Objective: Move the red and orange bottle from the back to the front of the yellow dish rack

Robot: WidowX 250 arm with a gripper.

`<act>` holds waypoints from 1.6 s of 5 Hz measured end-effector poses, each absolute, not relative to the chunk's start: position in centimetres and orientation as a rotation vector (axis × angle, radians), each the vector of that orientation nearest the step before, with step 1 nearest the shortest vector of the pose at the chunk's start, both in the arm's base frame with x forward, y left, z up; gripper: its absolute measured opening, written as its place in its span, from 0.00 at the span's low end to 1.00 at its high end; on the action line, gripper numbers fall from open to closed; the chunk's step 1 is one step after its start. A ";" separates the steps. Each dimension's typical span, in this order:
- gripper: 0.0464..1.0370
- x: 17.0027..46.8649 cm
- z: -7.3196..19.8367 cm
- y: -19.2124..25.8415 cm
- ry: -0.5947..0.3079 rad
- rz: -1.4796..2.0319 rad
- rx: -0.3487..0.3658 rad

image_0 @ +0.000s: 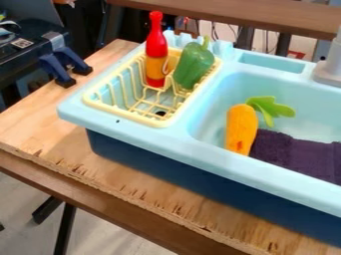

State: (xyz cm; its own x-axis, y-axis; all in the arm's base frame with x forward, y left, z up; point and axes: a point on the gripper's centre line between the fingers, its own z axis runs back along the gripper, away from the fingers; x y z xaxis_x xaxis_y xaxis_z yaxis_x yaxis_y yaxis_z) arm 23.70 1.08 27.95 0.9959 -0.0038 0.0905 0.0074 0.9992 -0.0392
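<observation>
Bottle [156,49] in rack [126,115] bears a seemingly marked label [156,67].

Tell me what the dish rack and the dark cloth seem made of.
The dish rack looks like smooth plastic: its rounded bars flow into the rim, though coated wire is possible. The dark cloth looks like matte fabric, perhaps terry, from its fuzzy surface.

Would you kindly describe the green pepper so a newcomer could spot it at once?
On the light blue toy sink unit, left of the basin, sits a yellow rack. The green pepper stands toward its far right corner, stem up, plumper than the slim red bottle beside it.
</observation>
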 end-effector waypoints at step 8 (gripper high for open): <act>0.97 36.8 25.3 6.5 -0.111 -0.034 0.007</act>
